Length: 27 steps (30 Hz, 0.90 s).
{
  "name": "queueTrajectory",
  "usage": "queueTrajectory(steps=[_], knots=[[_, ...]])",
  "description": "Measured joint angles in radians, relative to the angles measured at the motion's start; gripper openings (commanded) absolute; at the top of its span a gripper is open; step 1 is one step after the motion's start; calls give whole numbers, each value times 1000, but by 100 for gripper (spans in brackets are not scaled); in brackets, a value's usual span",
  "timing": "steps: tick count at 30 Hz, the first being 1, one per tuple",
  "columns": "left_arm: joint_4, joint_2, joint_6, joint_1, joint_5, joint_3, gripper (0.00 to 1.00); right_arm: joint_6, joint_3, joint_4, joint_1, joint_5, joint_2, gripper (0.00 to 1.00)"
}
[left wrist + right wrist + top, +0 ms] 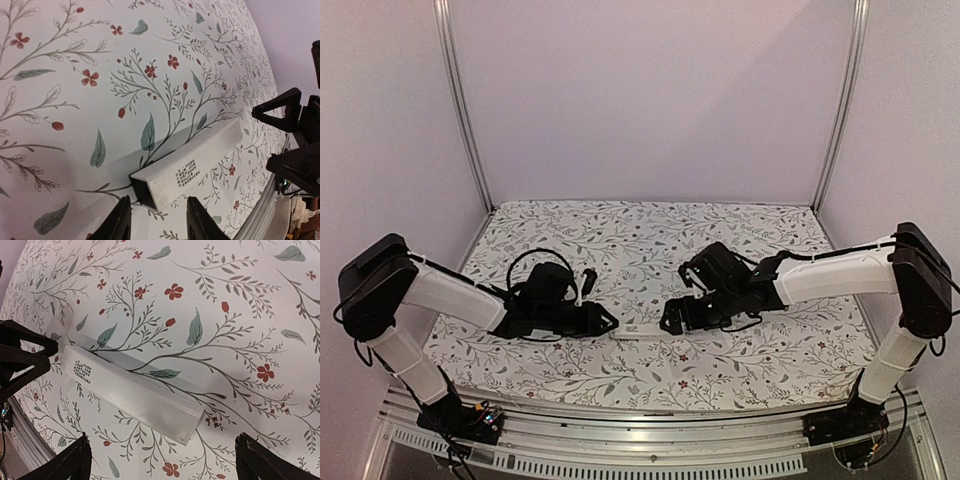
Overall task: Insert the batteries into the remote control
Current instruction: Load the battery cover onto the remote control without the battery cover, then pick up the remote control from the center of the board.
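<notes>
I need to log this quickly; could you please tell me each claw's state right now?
Left claw: open, not gripping the remote control.
Right claw: open, holding nothing.

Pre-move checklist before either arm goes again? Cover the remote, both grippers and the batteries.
1. Remote control lying flat on the table, between the two grippers: ok.
2. Right gripper open wide, clear of the remote: ok.
3. Left gripper open, remote's end just ahead of its fingers, not clamped: ok.
4. Batteries located: not ok. Neither wrist view shows one, and the top view is too small to tell.
5. Loading side of the remote facing up: cannot tell. Only a dotted patch shows on its upper face.
</notes>
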<state>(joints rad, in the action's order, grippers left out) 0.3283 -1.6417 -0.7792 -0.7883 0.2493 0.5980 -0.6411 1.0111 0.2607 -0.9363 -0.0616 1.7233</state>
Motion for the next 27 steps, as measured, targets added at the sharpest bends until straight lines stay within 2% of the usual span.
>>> queueTrajectory(steps=[4,9,12,15,21,27], knots=[[-6,114,12,-2,-56,-27,56,179,37,11,-1,1,-42,99],[10,280,31,-4,-144,-85,65,560,74,-43,-5,-90,-41,99],[11,403,30,-6,-220,-143,68,844,120,-63,-19,-156,20,99],[7,548,25,-8,-309,-209,70,1033,200,-67,-32,-177,133,99],[-4,833,16,-13,-466,-332,71,1186,302,-65,-45,-180,297,96],[-47,935,30,-15,-555,-349,71,1209,307,-57,-51,-171,354,90]])
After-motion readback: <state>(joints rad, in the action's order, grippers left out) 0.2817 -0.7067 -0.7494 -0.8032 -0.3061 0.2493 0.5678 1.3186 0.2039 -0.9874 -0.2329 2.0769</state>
